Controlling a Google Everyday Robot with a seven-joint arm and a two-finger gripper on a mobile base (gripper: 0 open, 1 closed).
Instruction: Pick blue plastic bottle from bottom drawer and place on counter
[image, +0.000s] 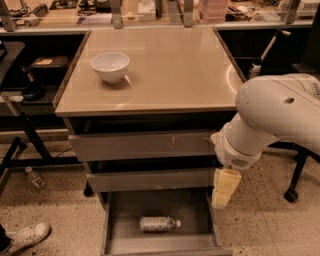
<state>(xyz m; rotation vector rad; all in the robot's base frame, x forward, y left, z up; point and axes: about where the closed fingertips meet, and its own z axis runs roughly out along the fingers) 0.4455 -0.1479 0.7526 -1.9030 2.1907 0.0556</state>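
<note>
The blue plastic bottle (157, 223) lies on its side on the floor of the open bottom drawer (165, 244), its white cap pointing right. My gripper (221, 201) hangs down from the white arm (270, 117) at the cabinet's right front corner. It is level with the middle drawer, above and to the right of the bottle and apart from it. The beige counter (175, 75) caps the cabinet.
A white bowl (110, 65) stands on the counter's left side. The two upper drawers (145, 146) stick out a little. A tiny clear bottle (35, 178) and a shoe (26, 235) lie on the floor at left. A chair caster (290, 195) is at right.
</note>
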